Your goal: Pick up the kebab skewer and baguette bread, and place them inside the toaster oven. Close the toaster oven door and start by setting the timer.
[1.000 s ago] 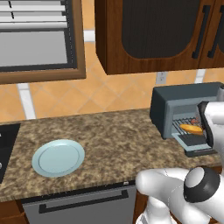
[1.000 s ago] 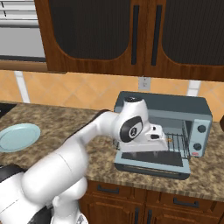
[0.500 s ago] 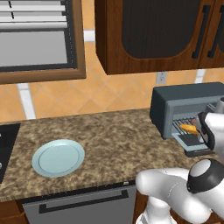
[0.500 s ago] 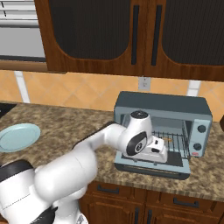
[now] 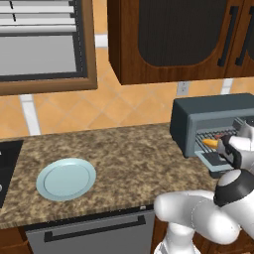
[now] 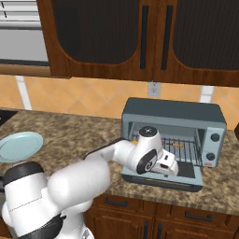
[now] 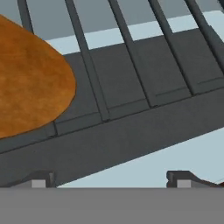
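- Baguette bread already on the wire rack inside the toaster oven; orange crust also visible through the open front.
- Gripper at the rack's edge, jaws spread apart, holding nothing.
- Kebab skewer: likely the small orange bit further back on the rack, too small to confirm.
- Plate bare.
- Toaster oven door folded down: closing and timer left, 2 steps.

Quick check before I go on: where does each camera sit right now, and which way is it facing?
Left base view: behind-left, across the counter to the toaster oven; white arm lower right.
Right base view: behind-right, facing the open oven; arm lower left, gripper over the toaster oven door.
Hand view: at the rack, baguette bread beside; spread finger tips below.
Both base views share oven and plate.
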You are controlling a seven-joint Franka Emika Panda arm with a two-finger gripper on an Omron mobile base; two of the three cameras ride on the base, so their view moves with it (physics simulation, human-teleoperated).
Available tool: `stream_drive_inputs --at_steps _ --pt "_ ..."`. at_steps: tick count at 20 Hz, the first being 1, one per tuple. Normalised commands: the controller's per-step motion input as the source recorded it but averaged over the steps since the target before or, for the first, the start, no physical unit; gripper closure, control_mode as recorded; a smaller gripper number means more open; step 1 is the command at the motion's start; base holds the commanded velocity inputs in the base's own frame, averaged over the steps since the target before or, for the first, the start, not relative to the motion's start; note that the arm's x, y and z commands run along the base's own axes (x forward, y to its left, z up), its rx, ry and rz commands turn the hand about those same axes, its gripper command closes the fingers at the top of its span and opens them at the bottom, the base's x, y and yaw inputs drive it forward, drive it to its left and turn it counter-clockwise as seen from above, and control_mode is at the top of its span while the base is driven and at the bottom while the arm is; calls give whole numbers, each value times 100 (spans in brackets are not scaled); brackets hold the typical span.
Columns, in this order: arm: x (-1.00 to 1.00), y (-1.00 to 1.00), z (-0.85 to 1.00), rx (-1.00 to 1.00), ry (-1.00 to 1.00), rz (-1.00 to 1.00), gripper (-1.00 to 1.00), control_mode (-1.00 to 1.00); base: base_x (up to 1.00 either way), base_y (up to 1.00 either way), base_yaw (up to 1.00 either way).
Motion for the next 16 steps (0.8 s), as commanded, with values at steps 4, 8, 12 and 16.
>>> stream_drive_inputs --at_steps 4,8,12,16 --pt "44 -6 -11 0 -9 -11 -100 -100 0 0 0" --pt "42 -2 -2 0 -8 -15 -100 -100 0 0 0" --pt "51 0 -1 0 -11 -19 -100 -100 0 0 0" --pt "38 0 0 0 -10 -21 -100 -100 0 0 0"
